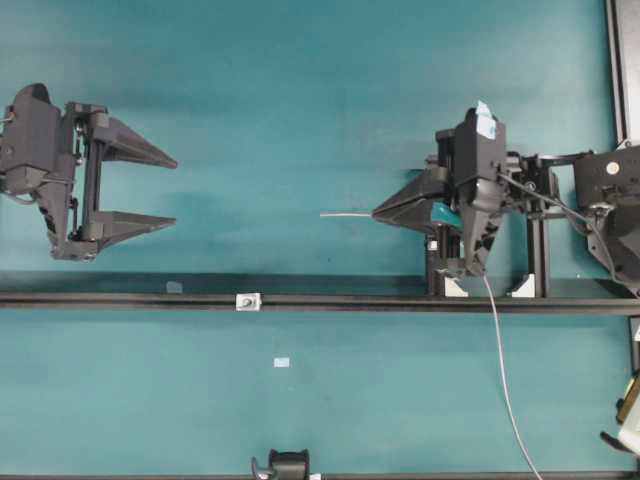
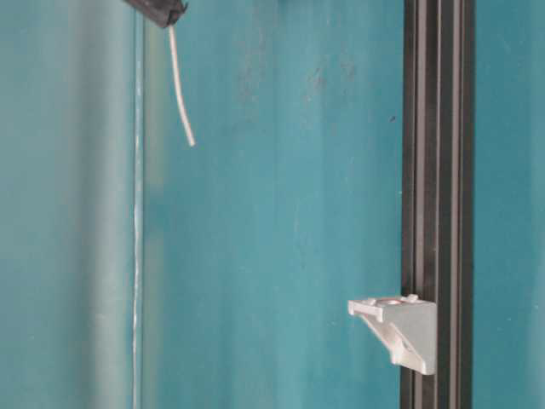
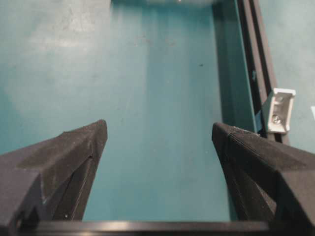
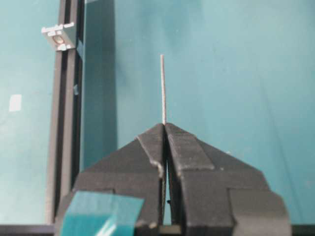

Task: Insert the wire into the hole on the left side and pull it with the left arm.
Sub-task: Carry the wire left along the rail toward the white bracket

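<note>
My right gripper, marked with teal tape, is shut on the thin pale wire. A short straight end sticks out to the left past its tips, above the table. The rest of the wire trails toward the front edge. The small silver block with the hole sits on the black rail, to the front and left of the wire tip. My left gripper hovers open at far left, with nothing between its fingers.
A black frame with white clamp blocks stands on the rail under my right arm. A small white sticker lies on the teal table in front of the rail. A black fixture sits at the front edge.
</note>
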